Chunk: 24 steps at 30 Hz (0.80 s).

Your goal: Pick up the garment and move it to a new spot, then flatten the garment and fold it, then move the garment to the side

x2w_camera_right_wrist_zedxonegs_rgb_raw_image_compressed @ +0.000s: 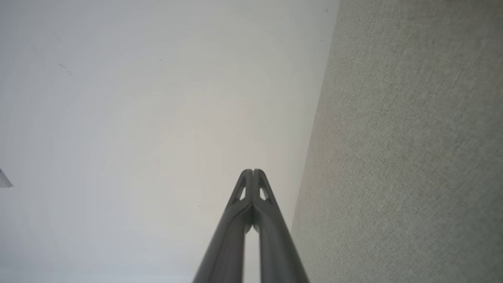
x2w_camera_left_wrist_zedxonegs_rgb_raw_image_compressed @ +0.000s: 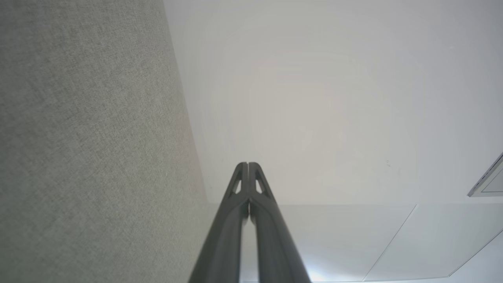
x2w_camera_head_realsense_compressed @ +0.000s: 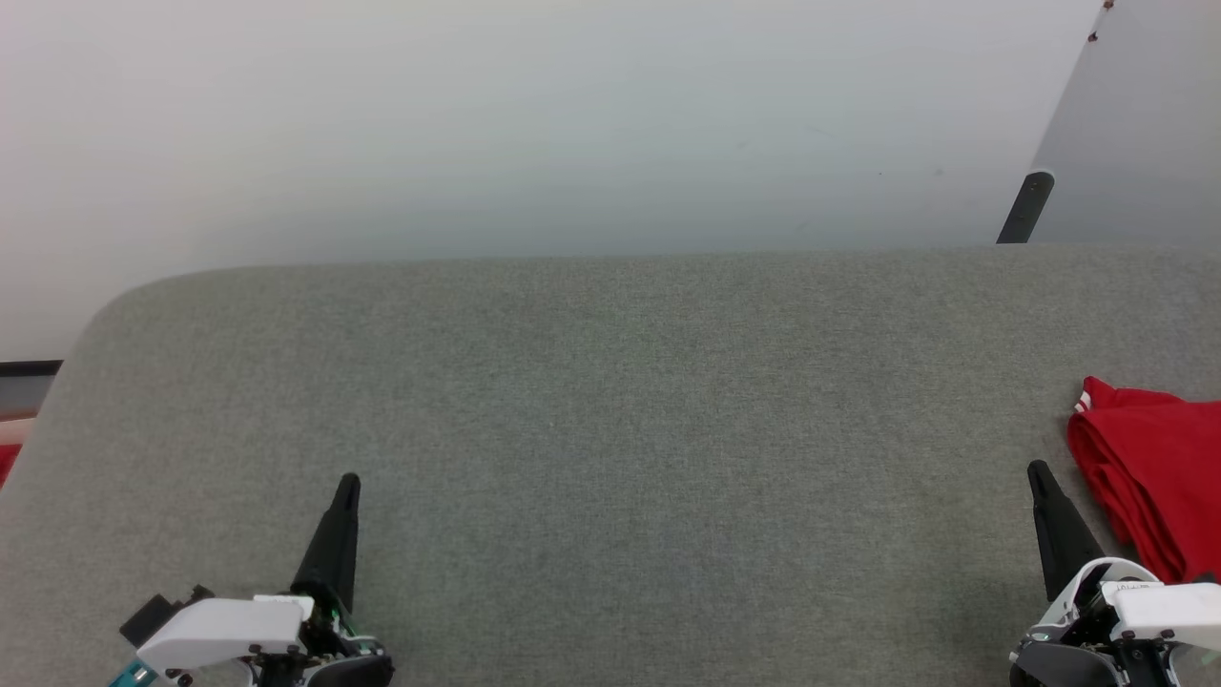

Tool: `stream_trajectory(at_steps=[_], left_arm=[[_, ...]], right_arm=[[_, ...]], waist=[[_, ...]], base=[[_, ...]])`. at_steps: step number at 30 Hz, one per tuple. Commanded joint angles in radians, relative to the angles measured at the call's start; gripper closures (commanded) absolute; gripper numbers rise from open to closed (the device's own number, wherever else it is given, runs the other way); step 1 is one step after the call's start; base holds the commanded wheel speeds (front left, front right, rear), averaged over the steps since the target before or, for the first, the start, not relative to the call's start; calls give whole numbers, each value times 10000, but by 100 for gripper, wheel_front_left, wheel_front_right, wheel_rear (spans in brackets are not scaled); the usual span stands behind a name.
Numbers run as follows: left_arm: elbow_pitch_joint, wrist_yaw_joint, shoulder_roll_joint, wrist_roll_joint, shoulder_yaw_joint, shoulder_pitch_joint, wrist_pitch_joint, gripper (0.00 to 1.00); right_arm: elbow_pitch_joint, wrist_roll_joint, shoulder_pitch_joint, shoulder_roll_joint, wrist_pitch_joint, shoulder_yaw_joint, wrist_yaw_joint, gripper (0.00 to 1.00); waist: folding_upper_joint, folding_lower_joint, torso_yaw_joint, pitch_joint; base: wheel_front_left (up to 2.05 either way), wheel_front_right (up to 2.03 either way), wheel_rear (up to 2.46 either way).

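The garment [x2w_camera_head_realsense_compressed: 1159,477] lies folded at the right edge of the grey fabric table [x2w_camera_head_realsense_compressed: 610,429], red with a bit of red-and-white striped trim at its upper left corner; part of it runs out of the head view. My right gripper [x2w_camera_head_realsense_compressed: 1038,469] is shut and empty, its tips just left of the garment and apart from it. My left gripper [x2w_camera_head_realsense_compressed: 349,482] is shut and empty at the lower left, over bare table. In the wrist views both pairs of fingers, left [x2w_camera_left_wrist_zedxonegs_rgb_raw_image_compressed: 248,165] and right [x2w_camera_right_wrist_zedxonegs_rgb_raw_image_compressed: 253,171], are pressed together, pointing past the table's far edge toward the pale wall.
A pale wall [x2w_camera_head_realsense_compressed: 534,124] rises behind the table. A dark post [x2w_camera_head_realsense_compressed: 1026,206] stands at the far right behind the table's edge. A red patch [x2w_camera_head_realsense_compressed: 6,460] shows at the far left, beyond the table's rounded corner. The table's middle is bare grey fabric.
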Motion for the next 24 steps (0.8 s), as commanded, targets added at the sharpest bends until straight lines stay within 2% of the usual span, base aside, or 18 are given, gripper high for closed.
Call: stream_trajectory(at_steps=[1,24], left_arm=[[10,-54,-15,-8,28,-99,37,100],[9,-54,-15,-6,28,-99,38,100]], right_arm=[[2,47,-33,28,11,7,0,100],[2,48,-32,28,10,8,0,100]], waist=[[0,0,0,0],[0,0,0,0]], base=[[0,0,0],[0,0,0]])
